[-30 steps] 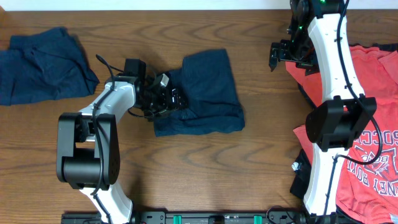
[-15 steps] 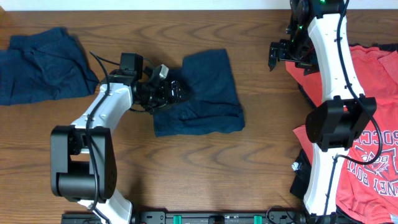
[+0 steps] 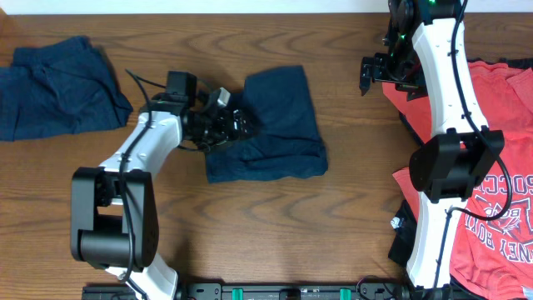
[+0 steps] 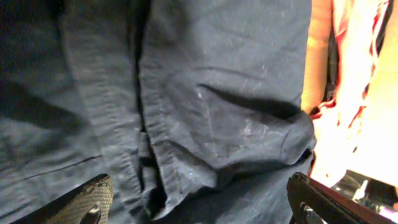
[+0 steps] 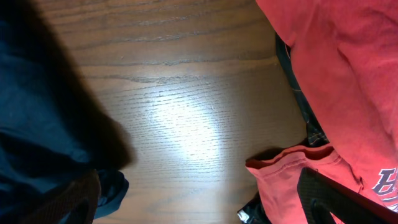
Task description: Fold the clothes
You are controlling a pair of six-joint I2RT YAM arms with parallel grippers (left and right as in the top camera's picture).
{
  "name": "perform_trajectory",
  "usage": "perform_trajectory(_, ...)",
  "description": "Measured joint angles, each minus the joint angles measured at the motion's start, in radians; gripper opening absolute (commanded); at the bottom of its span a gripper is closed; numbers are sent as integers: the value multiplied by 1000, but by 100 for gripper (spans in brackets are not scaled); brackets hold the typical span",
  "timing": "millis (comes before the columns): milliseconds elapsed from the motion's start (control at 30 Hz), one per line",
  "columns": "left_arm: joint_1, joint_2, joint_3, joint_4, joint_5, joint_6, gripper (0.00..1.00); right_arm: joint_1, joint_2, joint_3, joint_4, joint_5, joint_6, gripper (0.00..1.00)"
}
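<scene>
The folded navy shirt [image 3: 279, 125] lies centrally on the worktop [image 3: 275, 225], nearer the far edge, with the left fingers [image 3: 239, 127] spread empty over its left side. Closing there could catch only one layer and pull the fold apart. The right fingers [image 3: 366, 77], spread too, hover near the far-right corner.

A folded navy shirt [image 3: 279, 125] is laid at the middle of the wooden table [image 3: 250, 225], and the left gripper [image 3: 237, 127] is set at its left edge. A second navy shirt [image 3: 58, 87] is left folded at the far left. Coral-red shirts [image 3: 500, 192] with printed lettering are heaped at the right, where the right gripper [image 3: 366, 75] is held near their upper edge.
</scene>
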Motion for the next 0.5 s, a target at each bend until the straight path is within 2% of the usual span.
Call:
perform_trajectory(333, -59, 61, -2, 9, -10, -3, 91, 0, 0, 0, -4, 0, -3, 99)
perform_trajectory(500, -59, 61, -2, 12, -36, -15, 82, 0, 0, 0, -5, 0, -3, 99)
